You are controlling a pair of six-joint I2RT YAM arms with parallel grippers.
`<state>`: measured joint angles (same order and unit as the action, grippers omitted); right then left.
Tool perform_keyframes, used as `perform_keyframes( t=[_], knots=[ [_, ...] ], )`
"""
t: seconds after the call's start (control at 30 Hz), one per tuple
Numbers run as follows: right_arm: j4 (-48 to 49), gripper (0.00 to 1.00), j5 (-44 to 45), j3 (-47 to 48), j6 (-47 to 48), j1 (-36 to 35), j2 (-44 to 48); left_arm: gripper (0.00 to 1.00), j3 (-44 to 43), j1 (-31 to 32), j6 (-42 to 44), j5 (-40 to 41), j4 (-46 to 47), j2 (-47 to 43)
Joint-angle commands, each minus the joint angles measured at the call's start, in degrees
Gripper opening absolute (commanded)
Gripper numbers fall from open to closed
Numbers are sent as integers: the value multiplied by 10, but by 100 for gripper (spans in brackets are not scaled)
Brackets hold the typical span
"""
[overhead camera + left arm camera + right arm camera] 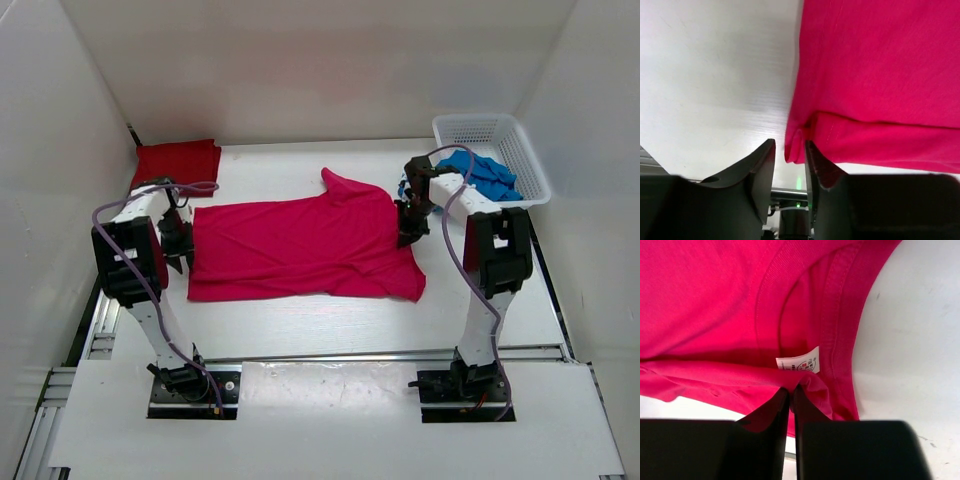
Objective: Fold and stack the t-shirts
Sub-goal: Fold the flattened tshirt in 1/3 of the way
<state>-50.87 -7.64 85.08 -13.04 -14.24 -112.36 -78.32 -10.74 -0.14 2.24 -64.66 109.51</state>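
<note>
The bright pink-magenta t-shirt (300,245) lies spread across the middle of the table, one sleeve pointing back. My left gripper (183,250) is at its left edge; in the left wrist view the gripper (790,145) is open, with the shirt's (880,75) folded hem corner loose between the jaws. My right gripper (410,228) is at the shirt's right end; in the right wrist view it (791,390) is shut on a fold of the shirt (715,300) by the collar, just below the white label (799,362). The dark red shirt (177,160) lies folded at the back left. The blue shirt (485,172) sits crumpled in the basket.
The white mesh basket (530,150) stands at the back right, close behind my right arm. White walls enclose the table on three sides. A metal rail (330,356) runs along the near edge between the arm bases.
</note>
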Motion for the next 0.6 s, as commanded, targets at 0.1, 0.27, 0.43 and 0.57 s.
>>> perform_keyframes(
  t=[0.1,0.27,0.43,0.57],
  knots=[
    [-33,16,20,102,-1,9,-44,45,-70,-42,1,-7,26,3],
    [-44,39,-1,140,-18,14,-52,61,-109,-81,1,-14,32,-11],
    [-63,58,-6,102,-34,19,34,72,-54,-88,1,-40,15,-102],
    [-38,71,7,-46,-56,25,139,73,63,-88,1,-34,4,-187]
  ],
)
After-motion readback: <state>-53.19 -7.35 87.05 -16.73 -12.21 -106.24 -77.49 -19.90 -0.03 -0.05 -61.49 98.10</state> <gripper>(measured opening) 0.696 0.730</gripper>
